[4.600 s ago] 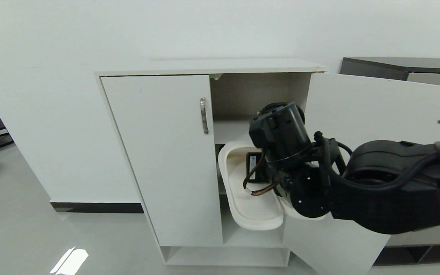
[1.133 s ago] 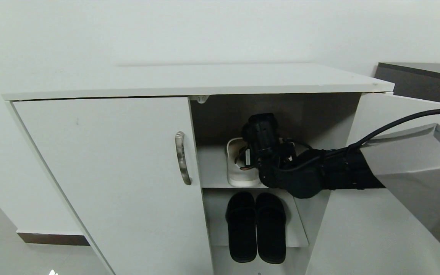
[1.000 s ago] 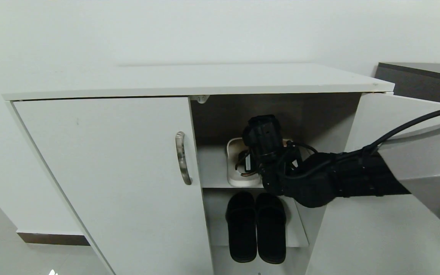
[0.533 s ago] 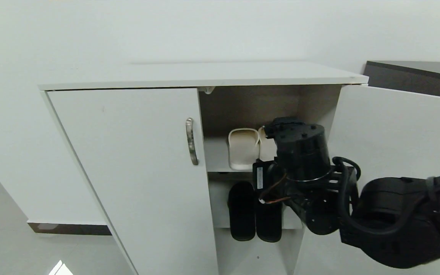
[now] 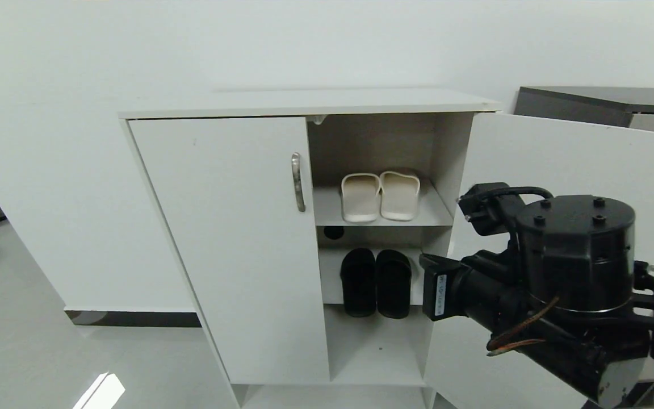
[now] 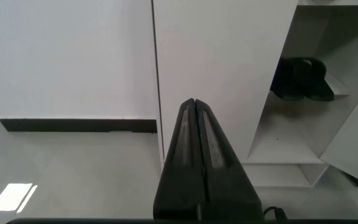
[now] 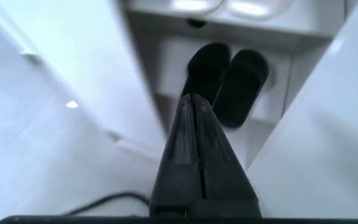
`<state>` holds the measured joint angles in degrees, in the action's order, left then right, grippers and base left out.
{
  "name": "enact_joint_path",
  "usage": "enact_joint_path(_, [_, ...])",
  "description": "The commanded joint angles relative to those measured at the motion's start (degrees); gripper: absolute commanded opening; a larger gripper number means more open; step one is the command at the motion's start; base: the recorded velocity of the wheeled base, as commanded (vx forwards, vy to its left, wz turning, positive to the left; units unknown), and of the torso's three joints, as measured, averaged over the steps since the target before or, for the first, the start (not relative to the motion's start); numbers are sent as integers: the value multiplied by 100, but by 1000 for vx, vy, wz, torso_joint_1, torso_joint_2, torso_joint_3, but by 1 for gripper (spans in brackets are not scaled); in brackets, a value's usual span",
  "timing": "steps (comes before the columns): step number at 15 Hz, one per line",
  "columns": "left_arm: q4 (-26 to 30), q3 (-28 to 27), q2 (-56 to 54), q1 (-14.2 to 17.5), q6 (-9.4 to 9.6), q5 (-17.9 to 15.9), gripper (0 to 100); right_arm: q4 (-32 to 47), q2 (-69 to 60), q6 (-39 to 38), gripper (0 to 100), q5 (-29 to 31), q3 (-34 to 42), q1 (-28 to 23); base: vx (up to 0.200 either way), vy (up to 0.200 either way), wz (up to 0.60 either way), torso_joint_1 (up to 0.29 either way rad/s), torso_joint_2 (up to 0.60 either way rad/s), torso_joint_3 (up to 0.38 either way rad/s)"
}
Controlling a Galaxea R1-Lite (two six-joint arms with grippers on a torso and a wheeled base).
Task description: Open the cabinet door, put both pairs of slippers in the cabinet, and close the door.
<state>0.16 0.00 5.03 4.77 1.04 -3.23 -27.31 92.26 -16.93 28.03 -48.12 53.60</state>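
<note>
Nearest, the right gripper (image 7: 192, 99) has its two fingers pressed flat together with nothing between them, pointing toward the lower shelf. The left gripper (image 6: 194, 102) is likewise pinched closed on nothing, held low before the closed left door (image 6: 216, 68). In the head view the right arm (image 5: 571, 267) stands in front of the open right door (image 5: 560, 165), apart from the shelves; one small white label (image 5: 440, 294) on its wrist carries print too fine to read. Beyond it the cabinet (image 5: 304, 105) has two doors, the left one bearing a single metal handle (image 5: 298, 182). Inside, four slippers lie in two pairs: the black slippers (image 5: 376, 281) side by side on the lower shelf (image 5: 330, 278), and the white slippers (image 5: 381, 196) side by side on the upper shelf (image 5: 327, 213), directly above them. One dark round hole (image 5: 334, 232) shows just under the upper shelf. Farthest back on the right stands a dark-topped unit (image 5: 605, 99) against the white wall (image 5: 77, 68).
</note>
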Motion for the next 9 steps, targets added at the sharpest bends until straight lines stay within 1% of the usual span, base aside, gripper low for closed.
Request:
enact_joint_path(1, [2, 0, 6, 7, 2, -2, 0, -11, -243, 23, 0, -69, 206, 1, -200, 0, 0, 2, 2, 2])
enact_joint_path(8, [2, 0, 6, -2, 2, -2, 0, -214, -208, 138, 0, -140, 435, -8, -200, 0, 0, 4, 6, 0])
enact_joint_path(9, [2, 0, 6, 7, -7, -2, 0, -214, -208, 138, 0, -148, 435, -8, 0, 0, 0, 0, 0, 0])
